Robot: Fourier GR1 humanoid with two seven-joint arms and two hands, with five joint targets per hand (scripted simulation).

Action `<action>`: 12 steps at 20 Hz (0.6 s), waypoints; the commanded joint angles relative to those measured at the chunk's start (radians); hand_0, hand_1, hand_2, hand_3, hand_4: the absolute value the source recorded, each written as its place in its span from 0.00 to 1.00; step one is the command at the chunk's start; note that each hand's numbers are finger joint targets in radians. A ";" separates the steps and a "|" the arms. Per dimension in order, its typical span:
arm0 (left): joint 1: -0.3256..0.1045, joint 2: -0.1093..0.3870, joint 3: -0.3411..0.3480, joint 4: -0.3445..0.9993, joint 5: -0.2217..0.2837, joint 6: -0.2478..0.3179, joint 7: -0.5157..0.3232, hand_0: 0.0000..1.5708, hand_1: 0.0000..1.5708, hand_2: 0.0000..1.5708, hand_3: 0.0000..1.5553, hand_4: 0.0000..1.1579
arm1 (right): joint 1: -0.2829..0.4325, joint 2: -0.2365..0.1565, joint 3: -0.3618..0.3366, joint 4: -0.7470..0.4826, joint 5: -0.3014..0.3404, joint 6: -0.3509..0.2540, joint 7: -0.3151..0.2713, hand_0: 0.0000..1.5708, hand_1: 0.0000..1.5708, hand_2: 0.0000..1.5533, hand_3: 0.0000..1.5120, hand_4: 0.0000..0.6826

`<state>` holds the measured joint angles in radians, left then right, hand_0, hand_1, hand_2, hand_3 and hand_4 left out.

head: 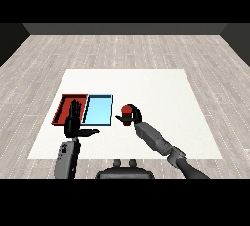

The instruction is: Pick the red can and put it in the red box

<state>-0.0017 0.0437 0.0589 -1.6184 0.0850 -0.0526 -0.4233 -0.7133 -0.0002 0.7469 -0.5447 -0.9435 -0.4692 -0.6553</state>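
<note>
Red can [127, 110], a short cylinder, upright inside the curled fingers of the right hand [134, 117], just right of the light blue tray [98, 109]; whether it is off the white table [161, 93] is unclear. Red tray [64, 104] is shallow, rectangular. Left hand [74, 124] over it, fingers straight.

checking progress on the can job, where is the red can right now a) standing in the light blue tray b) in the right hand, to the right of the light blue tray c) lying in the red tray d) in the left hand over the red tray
b: the right hand has its fingers curled round the red can, which is just right of the light blue tray and not yet in the red tray.
</note>
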 commanded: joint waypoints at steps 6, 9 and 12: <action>0.021 -0.004 -0.020 -0.025 0.015 -0.025 0.011 0.00 0.00 0.00 0.00 0.00 | -0.065 0.000 -0.014 0.031 0.071 -0.005 -0.005 0.92 0.92 0.93 0.91 0.89; -0.039 0.013 -0.009 0.021 0.005 -0.025 0.015 0.00 0.00 0.00 0.00 0.00 | -0.022 -0.009 -0.006 -0.131 0.141 -0.108 0.012 0.91 0.91 0.92 0.90 0.92; 0.034 -0.042 -0.128 -0.098 -0.045 0.039 0.093 0.00 0.00 0.00 0.00 0.00 | -0.016 -0.025 -0.013 -0.173 0.187 -0.124 0.010 0.91 0.91 0.92 0.91 0.91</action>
<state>-0.0135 0.0245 0.0028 -1.6440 0.0660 -0.0433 -0.3736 -0.7343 -0.0277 0.7466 -0.6724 -0.8155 -0.5634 -0.6296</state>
